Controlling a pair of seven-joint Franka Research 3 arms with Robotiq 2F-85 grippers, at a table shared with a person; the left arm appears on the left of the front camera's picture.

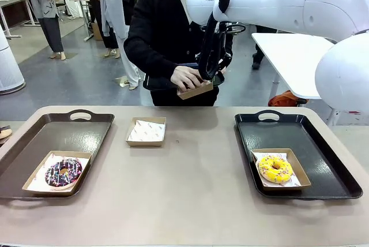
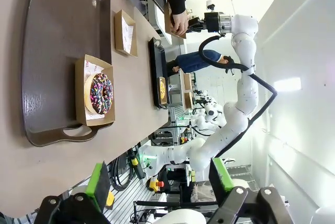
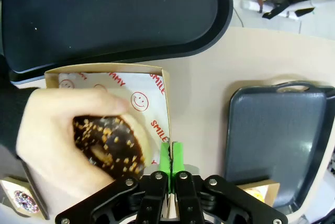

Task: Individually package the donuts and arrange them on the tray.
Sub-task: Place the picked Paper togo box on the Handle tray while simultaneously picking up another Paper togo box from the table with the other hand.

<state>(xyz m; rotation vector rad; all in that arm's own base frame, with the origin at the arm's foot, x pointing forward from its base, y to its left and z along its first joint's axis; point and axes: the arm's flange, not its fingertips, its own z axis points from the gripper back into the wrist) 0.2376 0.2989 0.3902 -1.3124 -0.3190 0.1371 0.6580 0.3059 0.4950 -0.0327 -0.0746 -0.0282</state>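
We are in the middle of packaging the third donut. Our right tool (image 3: 170,155) has reached across the counter (image 1: 190,195) toward the person, its jaws pinched fully together on the side wall of a paper-lined carton (image 1: 195,91), which it holds up in the air. The person's hand (image 3: 60,124) is setting the chocolate donut (image 3: 112,148) into that carton. The donut sits over the liner with the fingers wrapped round it, so we judge it not yet released.

Two donuts look done. The purple donut (image 1: 63,172) lies in its carton on the left-hand tray (image 1: 63,134), and the yellow donut (image 1: 275,169) lies in its carton on the right-hand tray (image 1: 271,134). A spare carton (image 1: 146,131) waits empty between the trays.

Our left tool (image 2: 159,179) has its jaws spread wide, holds nothing, and hangs off the near edge of the counter.

Next, we think, comes a wait for the hand to clear. The carton is gripped by one thin wall only, so carrying it calls for a level, slow swing to a tray and a spot beside a finished carton, not on top of it.
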